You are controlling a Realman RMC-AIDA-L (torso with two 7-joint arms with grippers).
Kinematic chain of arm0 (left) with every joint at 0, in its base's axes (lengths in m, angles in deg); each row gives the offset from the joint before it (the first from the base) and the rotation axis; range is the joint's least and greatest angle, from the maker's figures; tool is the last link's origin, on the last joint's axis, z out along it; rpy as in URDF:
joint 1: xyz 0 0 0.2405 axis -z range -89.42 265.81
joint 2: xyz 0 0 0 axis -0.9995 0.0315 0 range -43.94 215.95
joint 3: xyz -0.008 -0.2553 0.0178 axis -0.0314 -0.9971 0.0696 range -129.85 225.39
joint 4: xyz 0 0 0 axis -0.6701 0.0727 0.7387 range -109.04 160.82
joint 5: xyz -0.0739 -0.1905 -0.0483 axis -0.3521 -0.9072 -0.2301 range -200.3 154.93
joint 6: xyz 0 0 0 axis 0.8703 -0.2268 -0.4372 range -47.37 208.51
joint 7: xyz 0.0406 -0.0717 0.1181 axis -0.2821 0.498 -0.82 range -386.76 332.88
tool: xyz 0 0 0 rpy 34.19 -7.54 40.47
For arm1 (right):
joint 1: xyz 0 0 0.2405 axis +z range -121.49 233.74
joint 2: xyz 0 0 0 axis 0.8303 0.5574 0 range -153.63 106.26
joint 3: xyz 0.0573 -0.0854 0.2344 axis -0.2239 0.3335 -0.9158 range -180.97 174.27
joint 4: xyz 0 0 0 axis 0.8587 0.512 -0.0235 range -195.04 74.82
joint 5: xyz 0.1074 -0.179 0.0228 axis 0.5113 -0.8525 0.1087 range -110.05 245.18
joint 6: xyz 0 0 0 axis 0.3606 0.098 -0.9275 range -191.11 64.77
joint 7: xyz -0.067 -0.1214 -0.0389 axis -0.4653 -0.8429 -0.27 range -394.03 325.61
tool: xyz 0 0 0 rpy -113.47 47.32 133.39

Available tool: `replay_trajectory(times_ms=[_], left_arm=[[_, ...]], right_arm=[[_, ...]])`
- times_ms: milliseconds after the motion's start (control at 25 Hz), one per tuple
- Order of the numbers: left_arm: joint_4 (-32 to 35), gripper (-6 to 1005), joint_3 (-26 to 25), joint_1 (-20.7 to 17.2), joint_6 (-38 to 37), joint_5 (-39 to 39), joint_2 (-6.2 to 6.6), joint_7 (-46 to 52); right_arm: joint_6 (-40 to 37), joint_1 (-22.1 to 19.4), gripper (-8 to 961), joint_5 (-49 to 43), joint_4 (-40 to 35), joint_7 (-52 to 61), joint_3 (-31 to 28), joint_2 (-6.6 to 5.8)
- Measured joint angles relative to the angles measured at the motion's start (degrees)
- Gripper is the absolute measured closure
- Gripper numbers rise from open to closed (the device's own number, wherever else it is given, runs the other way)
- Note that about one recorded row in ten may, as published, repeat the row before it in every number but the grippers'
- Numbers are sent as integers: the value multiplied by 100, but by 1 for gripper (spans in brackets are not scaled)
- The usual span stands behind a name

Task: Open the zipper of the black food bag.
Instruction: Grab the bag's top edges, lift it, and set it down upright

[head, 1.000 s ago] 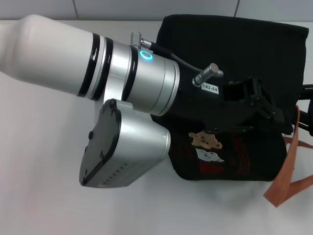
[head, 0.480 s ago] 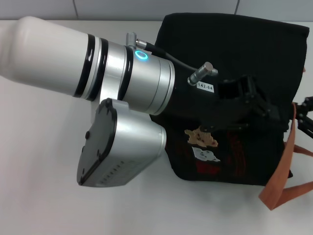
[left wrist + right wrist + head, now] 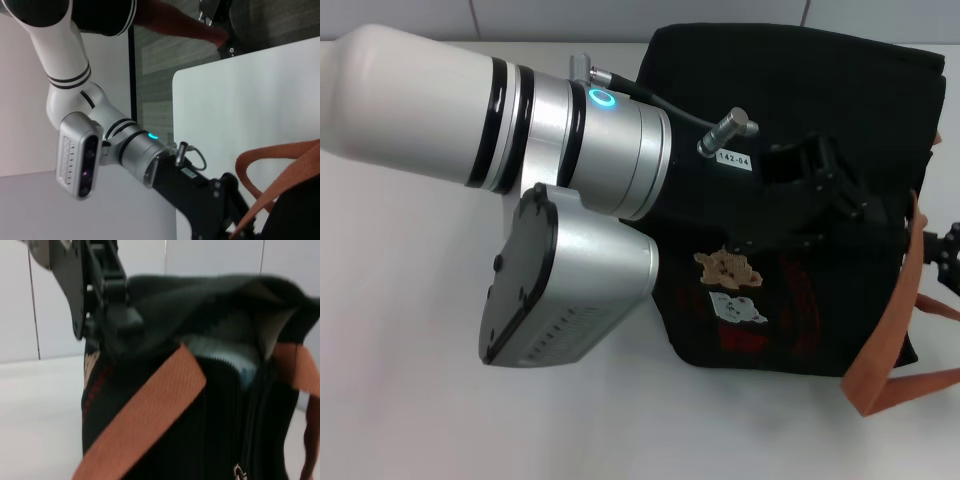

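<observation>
- The bag (image 3: 800, 190) fills the upper right of the head view, lying on the white bench (image 3: 410, 400), its patch side facing the lower edge.
- The zipper (image 3: 247, 390) shows only in the right wrist view, at the right of the frame: a dark toothed line running down to a small silver pull near the bottom edge. The bag's mouth above it gapes, pale lining showing.
- An orange strap (image 3: 885, 340) hangs down the bag's right end in the head view; in the right wrist view it crosses in front of the zipper side.
- The left gripper (image 3: 820, 205) sits on the bag at centre right, black fingers clenched on a fold of its fabric.
- The left arm (image 3: 470, 120) spans the upper left and covers the bag's left end.
- The right gripper (image 3: 942, 250) shows only partly at the right edge, just beside the strap; its fingers are closed.
</observation>
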Motion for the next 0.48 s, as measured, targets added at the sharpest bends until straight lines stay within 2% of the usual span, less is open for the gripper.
replay_trajectory(times_ms=[320, 480], left_arm=[[7, 778, -51, -12, 15, -2, -9, 24], [11, 776, -92, 4, 18, -8, -1, 105]], right_arm=[[288, 44, 932, -937, -124, 243, -3, 44], [295, 24, 919, -1554, -640, 671, -14, 151]])
